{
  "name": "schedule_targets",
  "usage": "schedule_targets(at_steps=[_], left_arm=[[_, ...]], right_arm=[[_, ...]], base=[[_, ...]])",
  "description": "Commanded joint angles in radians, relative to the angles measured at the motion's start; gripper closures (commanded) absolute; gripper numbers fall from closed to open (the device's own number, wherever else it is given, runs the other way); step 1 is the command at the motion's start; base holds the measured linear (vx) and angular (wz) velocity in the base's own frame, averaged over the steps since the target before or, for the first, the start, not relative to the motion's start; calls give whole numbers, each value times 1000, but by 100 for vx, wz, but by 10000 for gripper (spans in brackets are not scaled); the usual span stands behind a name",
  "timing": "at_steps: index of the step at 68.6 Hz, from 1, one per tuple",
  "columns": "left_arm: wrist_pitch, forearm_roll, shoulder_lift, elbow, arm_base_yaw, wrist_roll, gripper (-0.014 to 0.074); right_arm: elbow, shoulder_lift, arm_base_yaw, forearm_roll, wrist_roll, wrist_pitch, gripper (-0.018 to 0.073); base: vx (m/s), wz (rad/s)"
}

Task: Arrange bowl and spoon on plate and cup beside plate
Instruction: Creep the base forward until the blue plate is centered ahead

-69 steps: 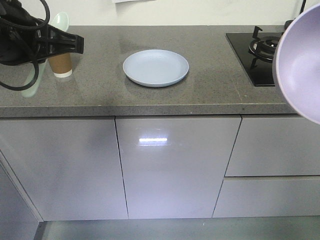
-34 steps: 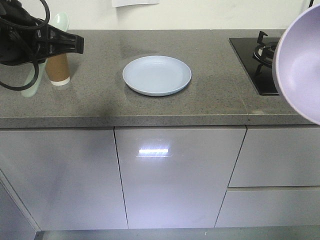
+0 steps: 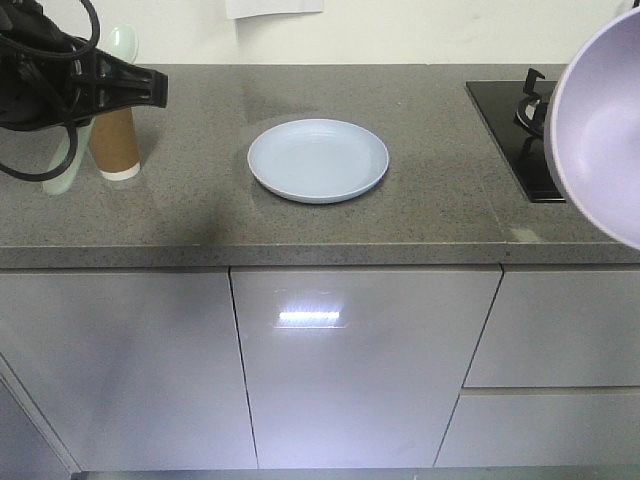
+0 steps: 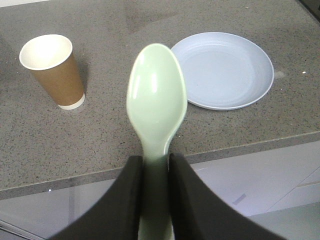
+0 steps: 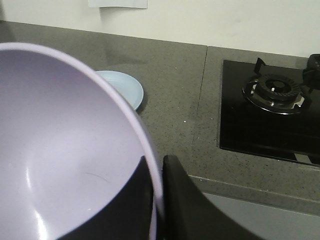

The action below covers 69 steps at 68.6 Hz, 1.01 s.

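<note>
Mint spoon (image 4: 156,100), scoop forward, in left end effector (image 4: 155,164); bowl (image 5: 65,165) in right end effector (image 5: 158,166)

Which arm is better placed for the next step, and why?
Probably the right. The right gripper is shut on the bowl by its rim, and the plate lies bare, so the bowl can go down first. The left gripper holds the spoon, which would better follow.

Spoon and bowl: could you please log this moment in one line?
left gripper: shut on spoon | right gripper: shut on bowl | plate: empty | cup: upright
</note>
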Motion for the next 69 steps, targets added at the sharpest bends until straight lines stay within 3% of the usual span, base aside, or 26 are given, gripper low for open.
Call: schedule_targets(at_steps=[1,69], left_arm=[[-47,31,-29,-20,1,-2,602],[-47,31,-29,-20,1,-2,602]], right_arm=[[-23,-2,-4,24,-7,-65,564],[-23,-2,-4,24,-7,-65,564]], base=[[3,2],[7,0]])
